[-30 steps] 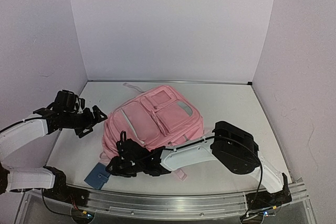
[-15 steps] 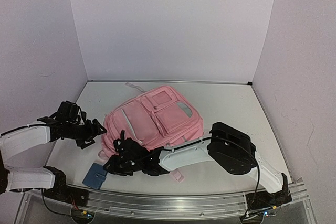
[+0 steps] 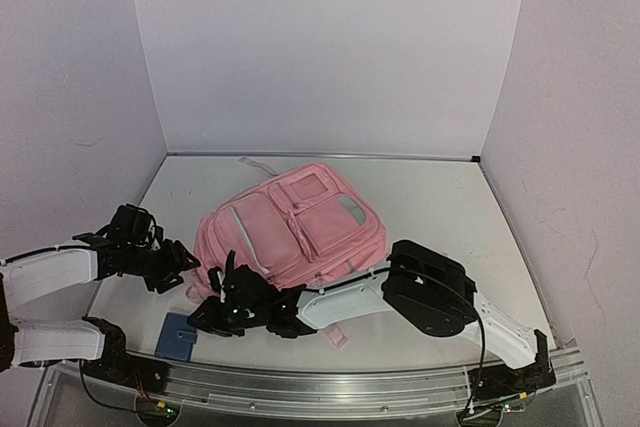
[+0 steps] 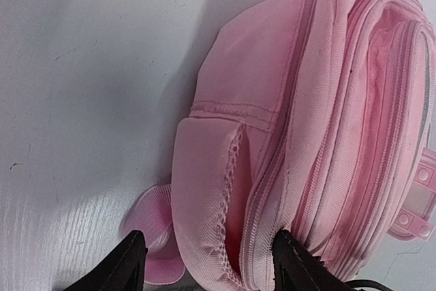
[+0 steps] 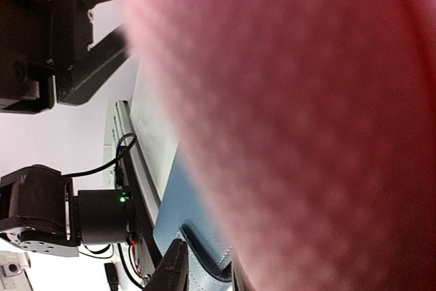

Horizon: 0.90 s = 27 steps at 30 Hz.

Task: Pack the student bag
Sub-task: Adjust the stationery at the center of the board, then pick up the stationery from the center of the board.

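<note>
The student bag [image 3: 295,230] is a pink backpack lying face up mid-table. My left gripper [image 3: 183,265] is open at the bag's near-left corner. In the left wrist view its gripper [image 4: 211,267] straddles the bag's side seam [image 4: 272,189], with one fingertip [image 4: 129,264] over the table and the other against the zip. My right gripper [image 3: 213,309] is tucked against the bag's near-left edge. In the right wrist view blurred pink fabric [image 5: 306,114] fills much of the frame. One finger [image 5: 174,270] shows there, the other is mostly hidden, and the gap looks narrow.
A small blue stitched pouch [image 3: 180,335] lies flat near the front rail, just left of the right gripper; it also shows in the right wrist view [image 5: 180,226]. White walls enclose the table on three sides. A pink strap [image 3: 340,335] trails toward the front.
My left gripper has moved nearer and right, up to the bag's near-left corner. My right gripper has slid a little left along the bag's near edge. The bag has barely shifted.
</note>
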{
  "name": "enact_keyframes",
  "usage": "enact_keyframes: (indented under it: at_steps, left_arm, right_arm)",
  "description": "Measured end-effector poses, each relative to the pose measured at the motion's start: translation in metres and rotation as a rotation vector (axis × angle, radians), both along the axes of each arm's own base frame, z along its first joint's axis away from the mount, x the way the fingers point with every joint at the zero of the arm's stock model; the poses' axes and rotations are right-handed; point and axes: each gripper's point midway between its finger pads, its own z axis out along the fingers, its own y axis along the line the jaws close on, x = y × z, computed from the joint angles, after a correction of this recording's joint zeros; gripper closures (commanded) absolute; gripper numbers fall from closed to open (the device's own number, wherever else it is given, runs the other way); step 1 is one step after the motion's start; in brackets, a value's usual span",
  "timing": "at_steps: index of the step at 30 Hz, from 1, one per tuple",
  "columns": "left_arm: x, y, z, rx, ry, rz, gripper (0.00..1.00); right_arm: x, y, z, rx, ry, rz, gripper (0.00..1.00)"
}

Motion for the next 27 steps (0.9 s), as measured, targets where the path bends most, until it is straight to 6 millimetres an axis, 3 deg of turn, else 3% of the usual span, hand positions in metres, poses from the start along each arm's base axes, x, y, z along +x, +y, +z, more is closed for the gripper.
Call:
enact_keyframes:
  at_steps: [7, 15, 27]
  left_arm:
    - [0.000, 0.000, 0.000, -0.003, 0.002, 0.005, 0.37]
    - [0.000, 0.000, -0.001, -0.002, 0.004, 0.004, 0.37]
    - [0.006, -0.001, 0.006, -0.002, -0.012, -0.001, 0.35]
  right_arm:
    - [0.001, 0.009, 0.001, 0.041, 0.024, 0.001, 0.68]
    - [0.001, 0.007, -0.003, 0.023, 0.010, 0.004, 0.67]
    - [-0.020, -0.011, -0.004, -0.115, -0.245, 0.173, 0.56]
